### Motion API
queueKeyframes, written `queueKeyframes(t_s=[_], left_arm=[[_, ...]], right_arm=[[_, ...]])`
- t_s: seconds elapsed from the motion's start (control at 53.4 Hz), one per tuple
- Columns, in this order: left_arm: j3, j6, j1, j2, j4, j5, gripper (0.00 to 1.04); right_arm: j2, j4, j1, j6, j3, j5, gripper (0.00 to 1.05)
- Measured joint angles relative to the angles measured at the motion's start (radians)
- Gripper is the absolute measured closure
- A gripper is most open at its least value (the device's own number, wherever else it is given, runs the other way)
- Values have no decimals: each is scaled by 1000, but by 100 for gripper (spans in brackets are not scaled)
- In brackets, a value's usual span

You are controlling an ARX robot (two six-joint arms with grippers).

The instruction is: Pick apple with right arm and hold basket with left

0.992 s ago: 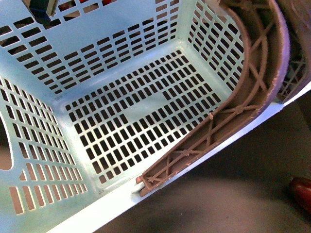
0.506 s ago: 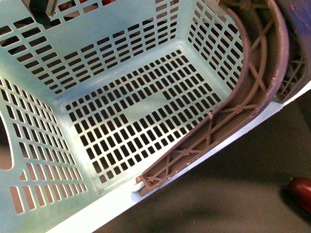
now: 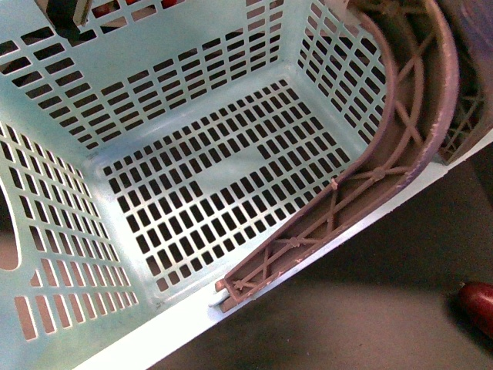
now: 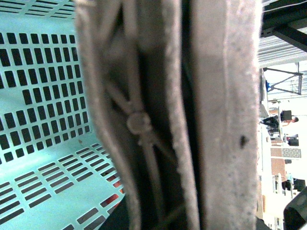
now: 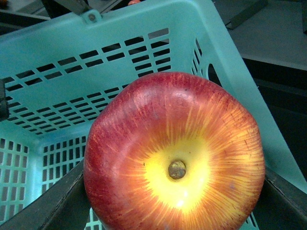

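Observation:
The light teal slotted basket fills the front view, tilted, with its brown handle folded along the right rim. In the left wrist view the handle is a close blur across the middle. My left gripper is shut on it, with its fingers hidden. My right gripper is shut on the apple, which is red with a yellow centre. Its dark fingers press on both sides. The apple hangs over the basket's open inside.
A darker maroon fruit lies on the dark surface at the front view's lower right edge. A dark arm part shows beyond the basket's far wall, with red glimpsed through the slots. Room clutter shows past the handle.
Almost nothing. The dark arm part at the top left of the front view has crept slightly upward. The basket and the maroon fruit stay put.

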Motion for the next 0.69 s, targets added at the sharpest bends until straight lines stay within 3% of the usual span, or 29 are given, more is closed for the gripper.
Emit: queueKeyframes(t_s=[0.094, 0.187, 0.3, 0.468, 0.562, 0.693], left_arm=[[0, 0, 0, 0, 0, 0, 90], [0, 0, 0, 0, 0, -1, 90], [0, 0, 0, 0, 0, 0, 90], [-2, 0, 0, 5, 0, -5, 90], [-2, 5, 0, 5, 0, -6, 90], [-2, 2, -3, 5, 0, 5, 90]], right_arm=[[34, 24, 18, -2, 2, 35, 24], [50, 39, 27, 4, 2, 56, 8], [15, 44, 5, 24, 2, 79, 9], [-170, -39, -127, 55, -4, 119, 9], [-304, -74, -226, 42, -42, 196, 9], [-382, 97, -286, -17, -181, 80, 34]])
